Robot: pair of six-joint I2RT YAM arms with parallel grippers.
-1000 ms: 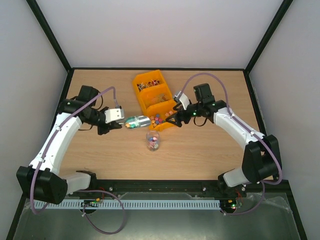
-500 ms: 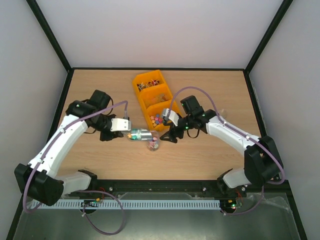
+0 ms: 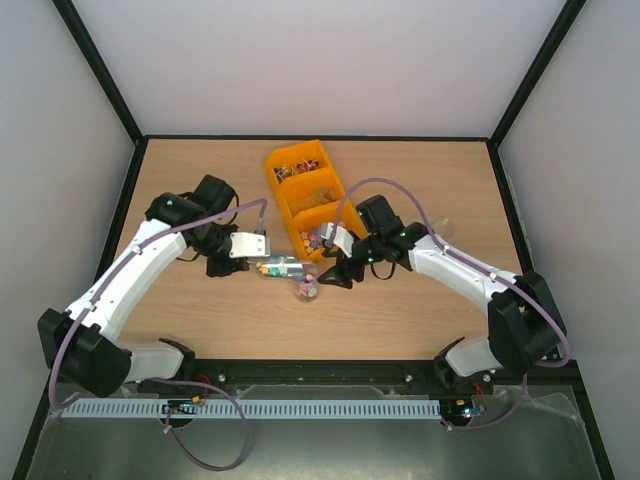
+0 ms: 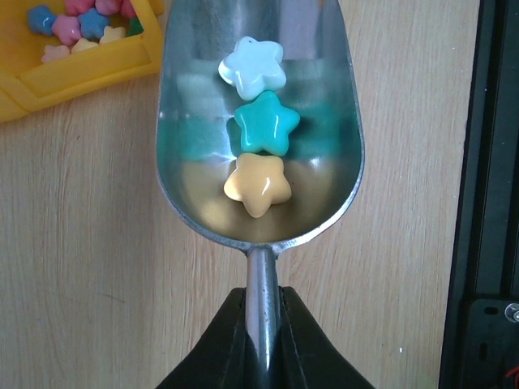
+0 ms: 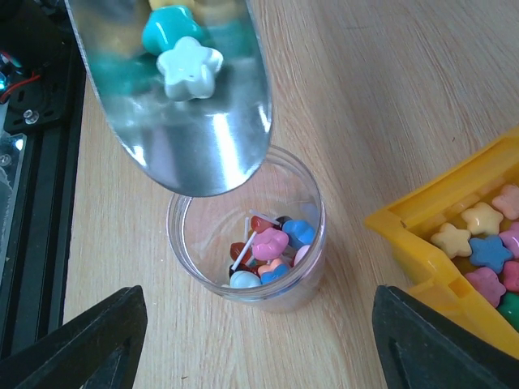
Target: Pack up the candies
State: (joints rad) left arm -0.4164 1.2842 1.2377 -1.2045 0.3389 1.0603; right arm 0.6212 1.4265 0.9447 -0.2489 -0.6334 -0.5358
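Risk: scoop (image 4: 324, 162) lip covers only one edge of the jar (image 5: 182, 243), so a fast tilt could bounce candies (image 4: 266, 121) onto the table (image 5: 365, 97) (stars likely slide fast on metal). Left pincer (image 4: 261, 340) is clenched on the scoop handle, with three candies in its bowl and more in the jar and yellow bin (image 5: 422, 235). Right pincer (image 5: 259, 332) gapes wide either side of the jar, touching nothing, so a bump could tip it.

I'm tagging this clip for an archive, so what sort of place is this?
Probably a robotics lab test bench: a wooden table boxed in by blank white walls, two robot arms bolted at its near edge, and just a candy bin, scoop and jar laid out.
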